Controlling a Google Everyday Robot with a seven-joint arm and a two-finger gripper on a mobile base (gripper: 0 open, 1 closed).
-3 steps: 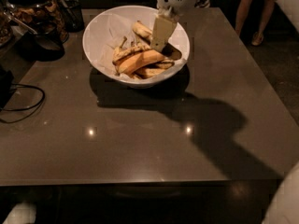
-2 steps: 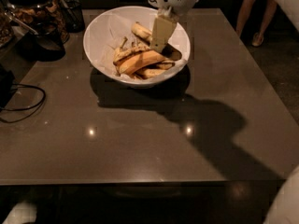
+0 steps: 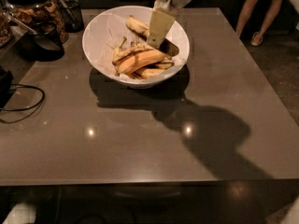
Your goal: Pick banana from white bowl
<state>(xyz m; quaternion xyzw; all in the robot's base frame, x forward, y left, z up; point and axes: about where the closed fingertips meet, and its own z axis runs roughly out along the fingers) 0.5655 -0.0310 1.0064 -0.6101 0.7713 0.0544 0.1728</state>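
The white bowl with crinkled paper lining stands at the back middle of the table. A dull yellow banana with brown blotches lies at the back of the bowl. Cleaner orange-yellow bananas are piled in front of it. My gripper reaches down from the top edge into the bowl. Its tip is at the middle of the blotched banana and right above the pile. Whether it touches any banana is hidden.
A dark glass jar of snacks and a dark holder stand at the back left. A black cable lies at the left edge. A person's legs are beyond the table's far right corner.
The gripper's wrist has shifted slightly to the left over the bowl. The blotched banana has shifted slightly back and left, but the bowl and other bananas have not moved.
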